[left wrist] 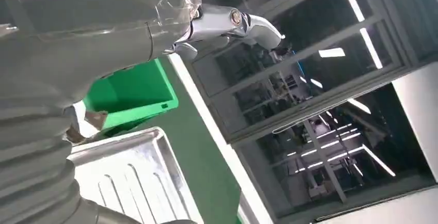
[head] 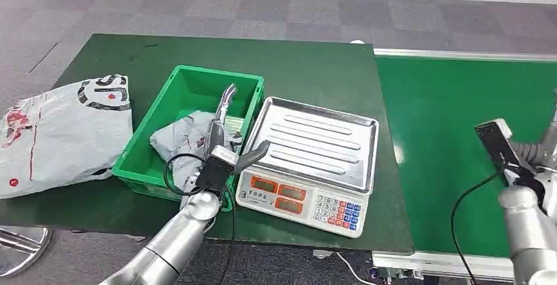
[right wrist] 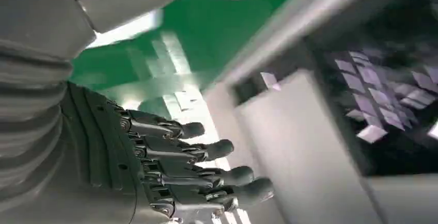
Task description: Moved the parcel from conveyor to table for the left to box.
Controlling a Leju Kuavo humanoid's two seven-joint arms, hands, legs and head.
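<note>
The landmark is the green crate (head: 190, 134), which stands on the dark green counter (head: 315, 75).

Parcel: a grey bagged parcel (head: 180, 137) lies inside the crate, toward its near wall.

Left hand (head: 220, 137): positioned over the crate's near right part, just above the parcel. Its fingers (head: 226, 98) extend out over the crate interior and the thumb points away from the crate toward the scale. The fingers are spread and hold nothing.

Scale: an electronic weighing scale (head: 309, 160) with a bare steel pan (left wrist: 129, 172) stands just beside the crate on its right.

A second, white-and-grey bag (head: 59, 131) lies just beside the crate on its left, overhanging the counter edge.

Right hand (right wrist: 170, 172): held well apart from the crate, above the green conveyor (head: 453, 140) beyond the scale. Its fingers (right wrist: 222, 149) are extended side by side and hold nothing.
</note>
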